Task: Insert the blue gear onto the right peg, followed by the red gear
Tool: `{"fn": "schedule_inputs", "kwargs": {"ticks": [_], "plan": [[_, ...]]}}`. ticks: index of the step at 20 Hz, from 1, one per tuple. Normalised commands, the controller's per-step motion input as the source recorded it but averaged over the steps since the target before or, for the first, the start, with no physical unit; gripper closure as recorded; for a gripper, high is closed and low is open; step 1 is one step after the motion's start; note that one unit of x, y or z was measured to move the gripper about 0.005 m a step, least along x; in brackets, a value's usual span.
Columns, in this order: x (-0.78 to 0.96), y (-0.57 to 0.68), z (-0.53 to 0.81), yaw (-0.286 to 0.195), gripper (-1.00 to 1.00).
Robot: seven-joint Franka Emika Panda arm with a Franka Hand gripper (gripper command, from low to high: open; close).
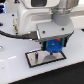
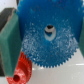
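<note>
Over grey plate [image 1: 46, 58], gripper [image 1: 54, 46] clamped on blue gear [image 2: 49, 37], held low above plate. Red gear [image 2: 19, 70] sits just beside it. Peg hidden. Advise: centre hole over right peg, keep gear level, lower slowly.
</note>
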Motion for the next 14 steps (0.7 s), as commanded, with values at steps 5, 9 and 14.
{"fn": "schedule_inputs", "kwargs": {"ticks": [5,9,14], "plan": [[0.3,-0.07,0.08,0.0,1.0],[0.11,0.0,0.23,0.0,1.0],[0.16,0.0,0.3,0.0,1.0]]}}
